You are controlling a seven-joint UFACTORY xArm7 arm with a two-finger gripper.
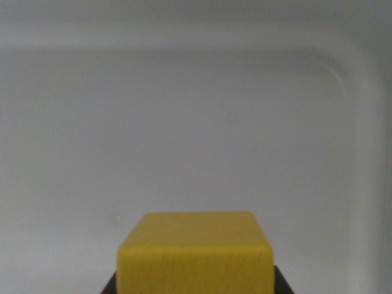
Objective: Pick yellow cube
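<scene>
The yellow cube (195,251) fills the bottom centre of the wrist view, with its top face and near face showing. Dark parts of my gripper (195,286) peek out at the frame's bottom edge on both sides of the cube. One dark finger (110,286) sits against the cube on the wrist view's left and another against its other side. The jaws are closed against the cube's two sides. Most of the gripper is hidden below the frame.
Behind the cube lies a pale white tray-like surface (184,141). Its raised rim (352,92) runs along the top and curves down the wrist view's right. A faint small mark (231,118) shows on the surface.
</scene>
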